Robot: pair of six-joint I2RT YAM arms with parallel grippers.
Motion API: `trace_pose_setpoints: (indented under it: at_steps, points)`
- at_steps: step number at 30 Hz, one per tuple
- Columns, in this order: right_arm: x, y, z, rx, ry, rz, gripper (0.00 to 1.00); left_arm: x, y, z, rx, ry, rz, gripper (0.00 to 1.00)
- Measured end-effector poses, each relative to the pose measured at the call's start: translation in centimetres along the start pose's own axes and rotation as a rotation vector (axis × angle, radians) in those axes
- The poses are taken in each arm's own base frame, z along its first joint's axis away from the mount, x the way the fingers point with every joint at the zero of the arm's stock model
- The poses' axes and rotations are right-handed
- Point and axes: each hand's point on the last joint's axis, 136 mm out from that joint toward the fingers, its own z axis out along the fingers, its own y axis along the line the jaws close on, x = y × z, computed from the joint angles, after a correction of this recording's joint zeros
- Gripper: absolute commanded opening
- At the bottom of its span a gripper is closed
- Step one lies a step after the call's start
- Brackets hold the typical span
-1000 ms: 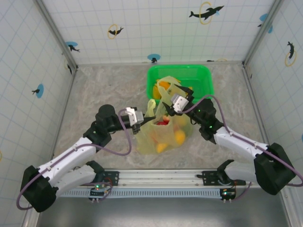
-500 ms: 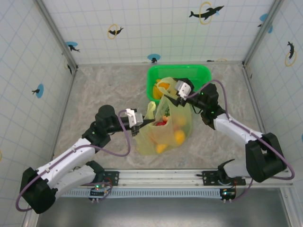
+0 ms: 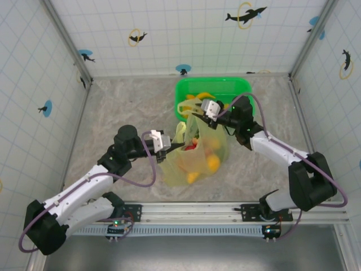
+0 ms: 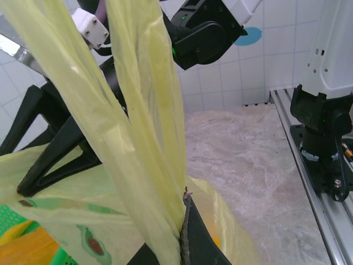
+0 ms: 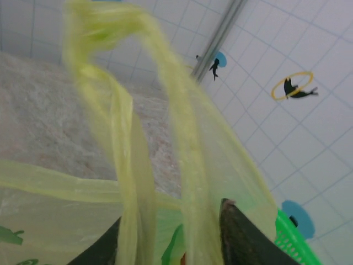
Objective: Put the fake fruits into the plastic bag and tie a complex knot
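**Filled bag stretched between two pincers in front of the basket**

White tiled walls with dolphin prints close in a mottled grey table (image 3: pixel 113 107), with a metal rail (image 3: pixel 225 212) along its near edge. At mid-table sits the plastic bag (image 3: pixel 198 159), pale yellow-green and bulging, just in front of a green basket (image 3: pixel 243 86) that stands against the far wall. Through the film the fake fruits (image 3: pixel 213 164) show as orange lumps low down, with a red one higher up. More yellow pieces (image 3: pixel 197 99) lie in the basket.

The bag's handles rise as long twisted strips. In the left wrist view the strips run down to a dark finger (image 4: pixel 194 238) at the bottom edge, and the film is pinched tight against it. The left gripper (image 3: pixel 172 148) is closed on the bag at its left upper edge.

The right gripper (image 3: pixel 198 112) reaches in from the far right, over the bag's top and the basket's near rim. In the right wrist view its two dark fingers (image 5: pixel 238 236) stand apart, and two blurred handle strips pass down between them. One strip lies against the right-hand finger. The jaws are not pressed together, and I cannot tell whether they grip the film.

Beyond the strips, the left wrist view shows the black body of the right arm (image 4: pixel 201 36).
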Motion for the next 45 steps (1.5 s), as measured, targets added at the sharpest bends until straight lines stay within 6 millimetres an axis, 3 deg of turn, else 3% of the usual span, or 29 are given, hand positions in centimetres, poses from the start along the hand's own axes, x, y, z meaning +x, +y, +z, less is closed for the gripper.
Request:
trace_pose_setpoints:
  at_steps: [2, 6, 13, 19, 23, 26, 29, 32, 37, 39, 45]
  points:
    - [0.4, -0.4, -0.2, 0.021, 0.009, 0.007, 0.07, -0.1, 0.1, 0.0, -0.001, -0.002, 0.005, 0.0]
    - [0.1, -1.8, -1.0, 0.076, 0.008, 0.03, 0.0, -0.4, 0.6, 0.0, -0.023, -0.001, 0.015, 0.0]
    - [-3.6, -2.5, -3.7, 0.15, -0.087, 0.051, 0.0, -0.3, 3.3, -0.6, -0.154, 0.016, 0.037, 0.0]
    - [-6.8, -0.5, -6.9, 0.179, -0.182, 0.073, 0.0, -1.1, 7.2, -2.4, -0.335, -0.001, 0.079, 0.0]
    - [-8.5, 1.8, -8.4, 0.165, -0.239, 0.077, 0.0, -1.3, 8.7, -3.8, -0.415, -0.023, 0.086, 0.0]
    - [-8.4, 3.7, -9.1, 0.147, -0.253, 0.083, 0.0, -0.9, 8.5, -4.2, -0.411, -0.027, 0.081, 0.02]
    - [-7.2, 5.3, -9.1, 0.123, -0.236, 0.1, 0.0, -0.4, 7.3, -3.8, -0.343, -0.028, 0.066, 0.18]
    - [-6.2, 6.2, -8.8, 0.11, -0.213, 0.116, 0.0, -0.1, 6.2, -3.4, -0.283, -0.029, 0.037, 0.24]
    - [-6.1, 6.7, -8.6, 0.103, -0.211, 0.118, 0.0, 0.9, 4.8, -2.9, -0.213, 0.01, 0.004, 0.37]
    - [-6.2, 6.8, -8.6, 0.102, -0.213, 0.116, 0.0, 0.9, 4.4, -2.7, -0.192, 0.021, -0.005, 0.37]
    - [-6.3, 7.0, -8.6, 0.1, -0.213, 0.111, 0.0, 0.0, 4.8, -3.0, -0.217, 0.028, 0.019, 0.19]
